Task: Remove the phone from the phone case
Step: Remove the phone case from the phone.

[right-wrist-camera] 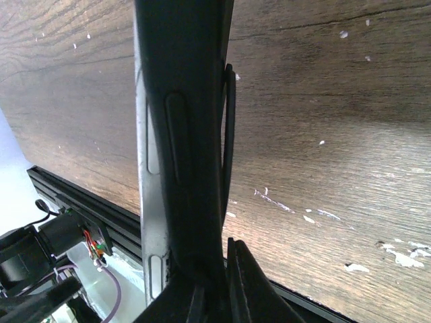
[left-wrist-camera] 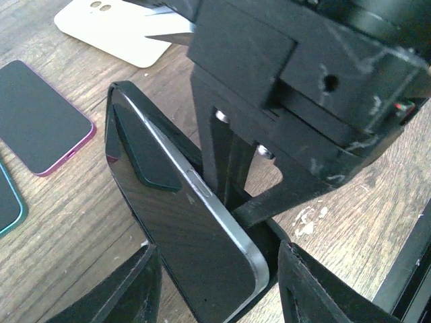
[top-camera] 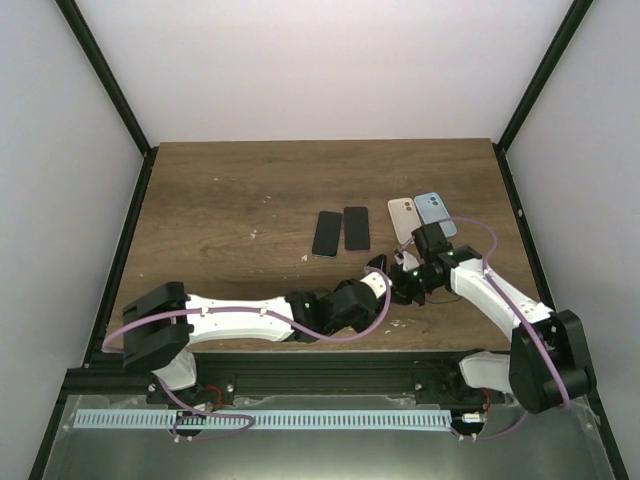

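**Phone** (left-wrist-camera: 202, 235): black face, silver frame. Held tilted on edge above the tabletop (top-camera: 230, 200), where the two arms meet, at about 5 o'clock from the tabletop's centre in the top view.

**Phone case** (right-wrist-camera: 192, 134): black. It is only partly on the phone; one long side stands off the frame in the right wrist view.

**Left gripper** (left-wrist-camera: 215, 259): jaws spread, one to either side of the phone's near end. Whether they press it cannot be told.

**Right gripper** (right-wrist-camera: 219, 282): jaws pressed together on the phone case, pinching only the case's edge. One finger runs down behind the phone in the left wrist view.

**Flat on the tabletop**, placed from the grippers in the top view:
- Purple-rimmed dark phone (top-camera: 356, 228) at 11 o'clock.
- Teal-rimmed dark phone (top-camera: 327, 233) just beside it, at its 9 o'clock.
- White phone (top-camera: 402, 218) lying back-up at 12 o'clock.
- Blue phone (top-camera: 435, 210) at 1 o'clock, touching the white one.
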### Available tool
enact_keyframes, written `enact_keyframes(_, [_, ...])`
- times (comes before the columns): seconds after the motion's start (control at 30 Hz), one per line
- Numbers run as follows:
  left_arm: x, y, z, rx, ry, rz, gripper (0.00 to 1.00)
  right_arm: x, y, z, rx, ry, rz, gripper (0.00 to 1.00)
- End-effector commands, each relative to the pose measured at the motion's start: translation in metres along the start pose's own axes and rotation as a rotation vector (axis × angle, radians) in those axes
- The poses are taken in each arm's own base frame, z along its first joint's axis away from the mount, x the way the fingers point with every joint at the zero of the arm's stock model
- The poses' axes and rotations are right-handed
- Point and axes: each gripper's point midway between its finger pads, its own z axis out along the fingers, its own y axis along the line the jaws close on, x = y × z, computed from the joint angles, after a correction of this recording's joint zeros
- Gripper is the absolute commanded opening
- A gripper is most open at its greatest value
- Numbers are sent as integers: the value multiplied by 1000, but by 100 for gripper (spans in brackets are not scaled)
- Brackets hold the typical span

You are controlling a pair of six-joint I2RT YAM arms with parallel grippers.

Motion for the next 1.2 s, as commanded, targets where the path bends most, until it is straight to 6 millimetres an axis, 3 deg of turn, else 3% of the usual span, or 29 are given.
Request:
enact_keyframes(0.0, [-8,-11,5,27,-25,15,49,-17,23,-9,-61,-40,-41,1])
enact_keyframes(0.27, [9,3,23,-83,32,54,42,-16,25,-9,-73,-31,-36,1])
enact_keyframes(0.57, [27,42,31,-337,69,79,34,-11,33,-12,-126,-11,-24,1])
enact_keyframes(0.77, [32,59,31,-442,65,99,20,-7,33,-13,-135,0,-35,1])
enact_keyframes(0.93, [24,64,29,-447,48,83,0,-10,36,-15,-143,-17,-50,1])
enact_keyframes(1.17, [-19,68,0,-365,-71,-69,0,-37,32,-31,-72,-160,-102,1])
